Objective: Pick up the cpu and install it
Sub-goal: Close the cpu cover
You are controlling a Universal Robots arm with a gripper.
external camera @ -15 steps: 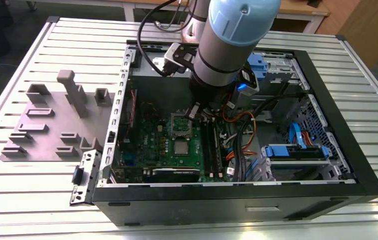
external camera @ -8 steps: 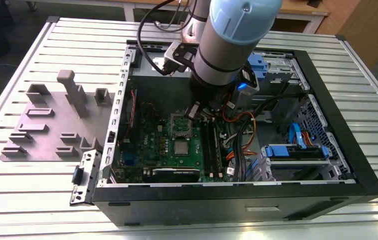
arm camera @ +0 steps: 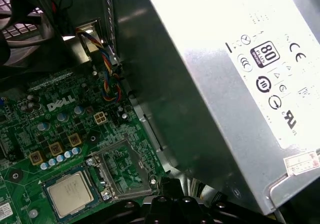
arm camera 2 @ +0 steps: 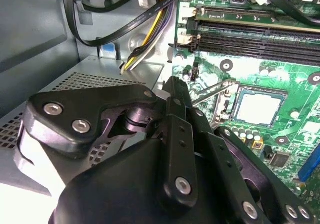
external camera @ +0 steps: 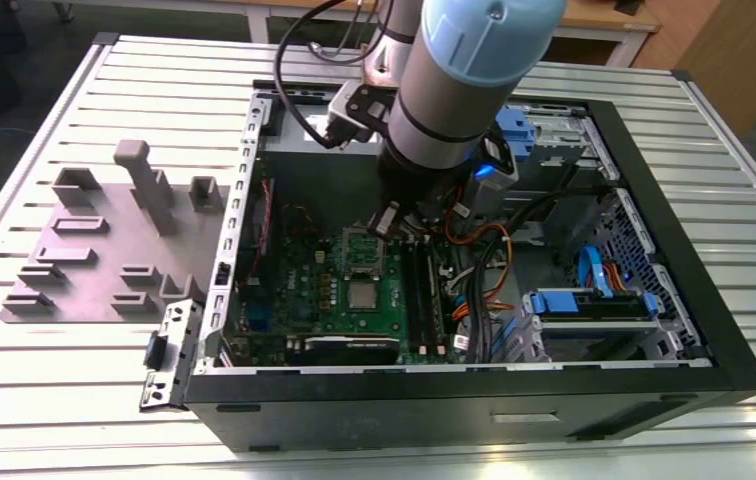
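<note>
while the cpu [arm camera: 70,194] sits in its socket, the gripper [arm camera 2: 175,91] hangs nearby.

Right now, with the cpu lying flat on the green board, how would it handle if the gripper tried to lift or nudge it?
The cpu looks thin, flat and rigid, so probably light and unbending. Its smooth metal top may be slippery. It seems to sit in its socket on the motherboard, so a sideways nudge likely wouldn't slide it, and could harm it.
</note>
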